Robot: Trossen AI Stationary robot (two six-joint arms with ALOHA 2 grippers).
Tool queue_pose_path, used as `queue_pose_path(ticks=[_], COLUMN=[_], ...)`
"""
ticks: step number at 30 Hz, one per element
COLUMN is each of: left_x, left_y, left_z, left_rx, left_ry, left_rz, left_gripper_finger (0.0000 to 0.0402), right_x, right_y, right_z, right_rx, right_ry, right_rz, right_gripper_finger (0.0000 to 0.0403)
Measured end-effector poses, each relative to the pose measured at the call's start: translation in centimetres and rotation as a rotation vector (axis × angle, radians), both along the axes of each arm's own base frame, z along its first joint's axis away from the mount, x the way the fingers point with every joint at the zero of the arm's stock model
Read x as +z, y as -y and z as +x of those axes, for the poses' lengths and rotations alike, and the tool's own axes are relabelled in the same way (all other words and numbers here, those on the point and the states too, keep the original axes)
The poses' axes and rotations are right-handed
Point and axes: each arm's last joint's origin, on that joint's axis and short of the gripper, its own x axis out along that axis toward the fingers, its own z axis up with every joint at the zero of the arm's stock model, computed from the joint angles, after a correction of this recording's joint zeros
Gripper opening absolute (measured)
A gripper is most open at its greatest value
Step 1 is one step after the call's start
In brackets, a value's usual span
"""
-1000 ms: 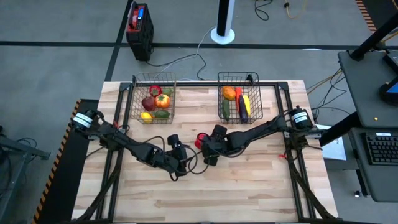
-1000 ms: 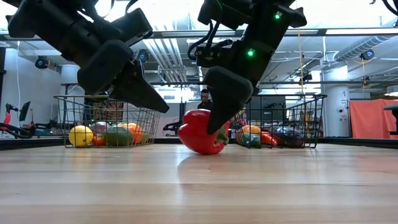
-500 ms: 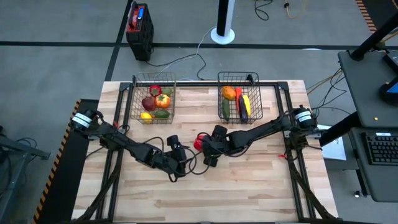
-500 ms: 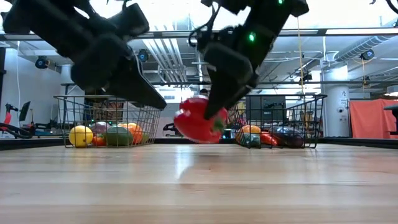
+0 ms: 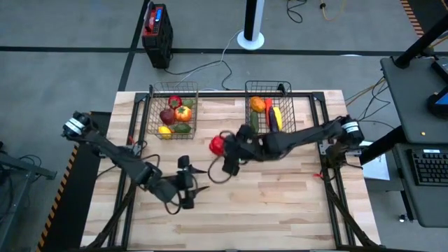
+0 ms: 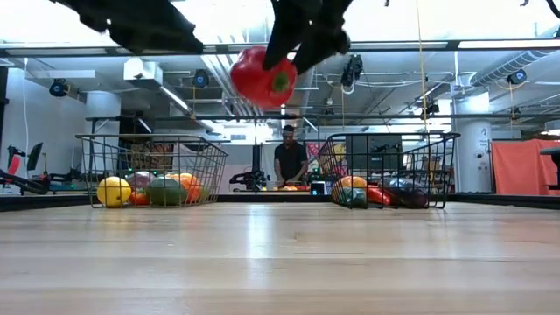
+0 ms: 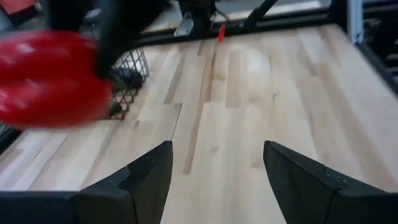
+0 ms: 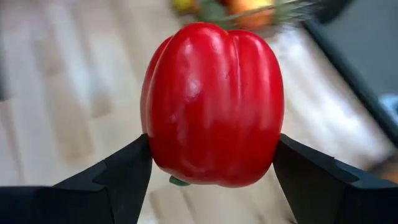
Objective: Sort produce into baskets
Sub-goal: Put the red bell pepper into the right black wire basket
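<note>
A red bell pepper (image 8: 214, 102) hangs high above the table's middle (image 5: 217, 144), with my right gripper (image 5: 222, 148) shut on it. In the low view the pepper (image 6: 262, 77) is well above both wire baskets. The left basket (image 5: 173, 112) and the right basket (image 5: 269, 112) stand at the table's far edge, each with several produce pieces lying in it. My left gripper (image 7: 217, 168) is open with nothing between its fingers. It hovers over the near left part of the table (image 5: 185, 190). My right gripper pinches the pepper between its two fingers, one on each of two opposite sides (image 8: 152, 155). The hold is near the green stem end (image 8: 179, 182). The fingers (image 8: 124, 177) come slanting down from the table's right. The pepper is lifted clear of the table.
Bare wood fills the near half of the table (image 5: 266, 210). A red-and-black box (image 5: 156, 28) and a white stand base (image 5: 250, 38) are on the floor beyond the far edge. A person (image 6: 287, 162) stands far behind the table.
My right gripper has risen steeply with the pepper, which has gone from touching the table to hanging well clear, drifting slightly toward the left basket. My left gripper has risen and drawn back toward the table's near left.
</note>
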Motion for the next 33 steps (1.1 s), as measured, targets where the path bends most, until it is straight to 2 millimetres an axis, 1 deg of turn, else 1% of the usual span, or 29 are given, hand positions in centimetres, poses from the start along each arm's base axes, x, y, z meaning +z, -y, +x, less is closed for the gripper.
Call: queue_pose_path(ticks=[5, 8, 11, 14, 17, 19, 22, 25, 29, 33], left_x=[0.8, 0.8, 0.8, 0.7, 0.6, 0.6, 0.5, 0.5, 0.3, 0.2], left_y=[0.6, 0.8, 0.8, 0.8, 0.9, 1.0, 1.1, 1.2, 1.2, 1.2], left_z=[-1.0, -1.2, -1.2, -1.3, -1.4, -1.5, -1.6, -1.7, -2.0, -2.1], left_rx=[-0.005, 0.001, 0.007, 0.006, 0.002, -0.001, -0.002, 0.003, 0.026, 0.038], left_ry=[0.036, 0.037, 0.032, 0.029, 0.027, 0.028, 0.024, 0.023, 0.015, 0.01], left_rz=[0.003, 0.013, 0.012, 0.01, 0.011, 0.01, 0.008, 0.008, 0.018, 0.015], left_gripper_finger=[0.0233, 0.0233, 0.0233, 0.0233, 0.0233, 0.0233, 0.0233, 0.0233, 0.0233, 0.0233], right_x=[3.8, 5.4, 6.5, 7.0, 6.9, 6.4, 5.1, 3.7, 1.8, 0.2], right_y=[3.2, 5.6, 8.1, 10.5, 12.7, 14.0, 15.7, 17.1, 18.4, 19.1], right_z=[-1.0, -1.9, -3.2, -4.6, -5.8, -6.4, -6.9, -7.6, -8.5, -8.8], right_rx=[-0.169, -0.279, -0.39, -0.499, -0.591, -0.629, -0.656, -0.703, -0.772, -0.803], right_ry=[-0.044, -0.073, -0.131, -0.198, -0.264, -0.294, -0.343, -0.393, -0.451, -0.468], right_rz=[0.028, 0.034, 0.052, 0.07, 0.084, 0.114, 0.195, 0.231, 0.249, 0.269], right_gripper_finger=[0.0297, 0.0297, 0.0297, 0.0297, 0.0297, 0.0297, 0.0297, 0.0297, 0.0297, 0.0297])
